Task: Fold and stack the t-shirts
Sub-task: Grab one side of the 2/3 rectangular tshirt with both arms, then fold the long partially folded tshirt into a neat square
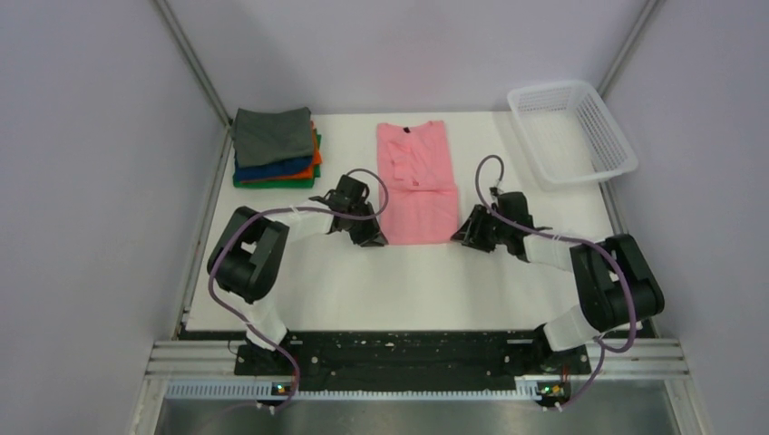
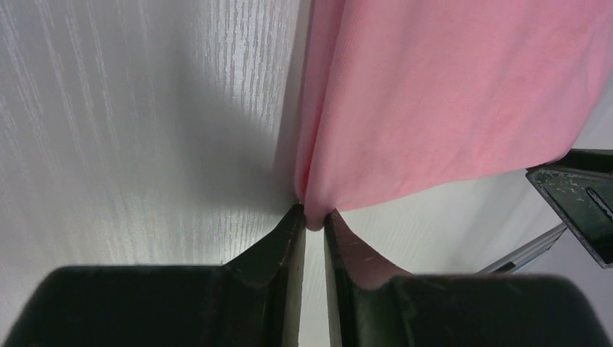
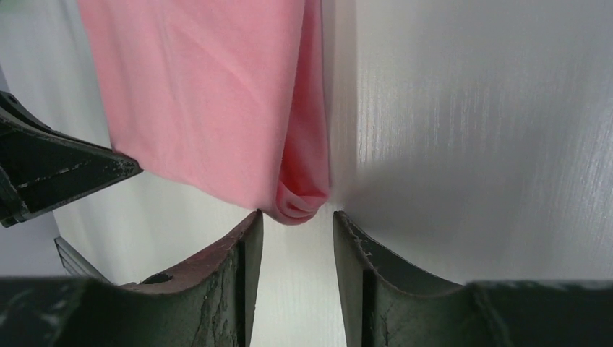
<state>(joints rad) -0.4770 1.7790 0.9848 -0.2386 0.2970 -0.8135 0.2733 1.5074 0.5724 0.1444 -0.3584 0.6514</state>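
Top external: pink t-shirt (image 1: 419,186), dark collar mark (image 1: 407,130)

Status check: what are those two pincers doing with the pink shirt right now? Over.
Left pincer shut on near corner of pink t-shirt. Right pincer open at the other near corner. Nothing in the way; folded stack sits far left.

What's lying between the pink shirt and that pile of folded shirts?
Nothing visible. Only a strip of table separates the pink shirt from the pile at far left. The left gripper pinches the shirt's near corner; the right gripper is open at the other near corner.
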